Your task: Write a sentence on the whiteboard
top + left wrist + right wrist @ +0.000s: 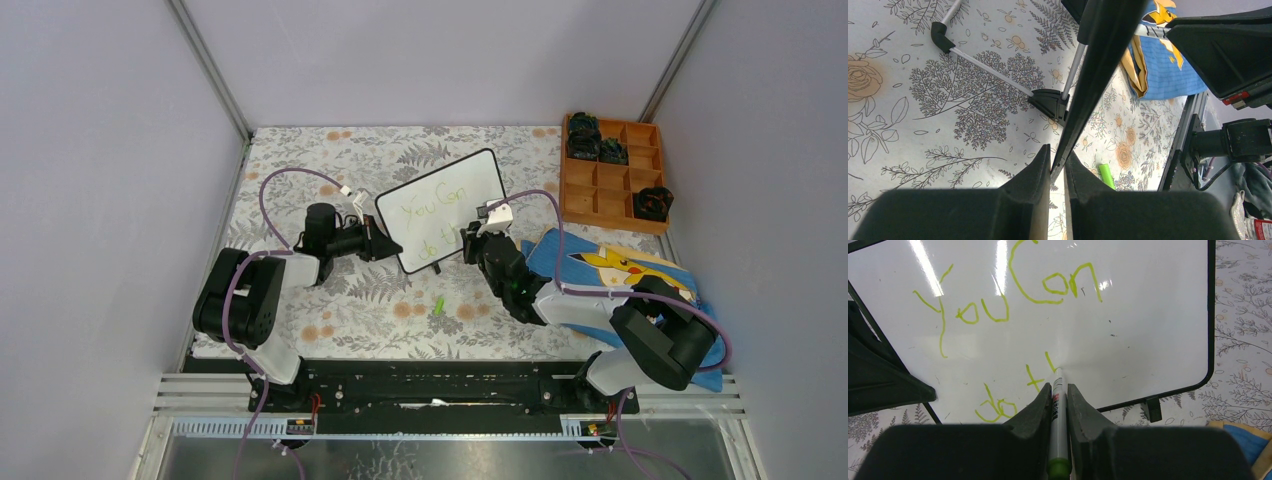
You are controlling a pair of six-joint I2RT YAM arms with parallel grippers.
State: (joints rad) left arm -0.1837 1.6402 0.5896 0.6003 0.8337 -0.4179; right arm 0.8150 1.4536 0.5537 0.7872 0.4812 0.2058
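Observation:
The whiteboard (450, 205) stands tilted at mid-table, with a thin black frame. My left gripper (385, 245) is shut on its left edge (1088, 90), seen edge-on in the left wrist view. The sentence (1008, 300) in light green reads "You Can" on top, with "do t" and a started stroke below. My right gripper (472, 240) is shut on a white marker (1058, 410) with a green end. The marker tip touches the board (1148, 315) at the lower line's last stroke.
A green marker cap (438, 305) lies on the floral tablecloth in front of the board, and shows in the left wrist view (1106, 175). A wooden compartment tray (610, 175) with dark items stands at back right. A blue Pikachu cloth (620, 265) lies right.

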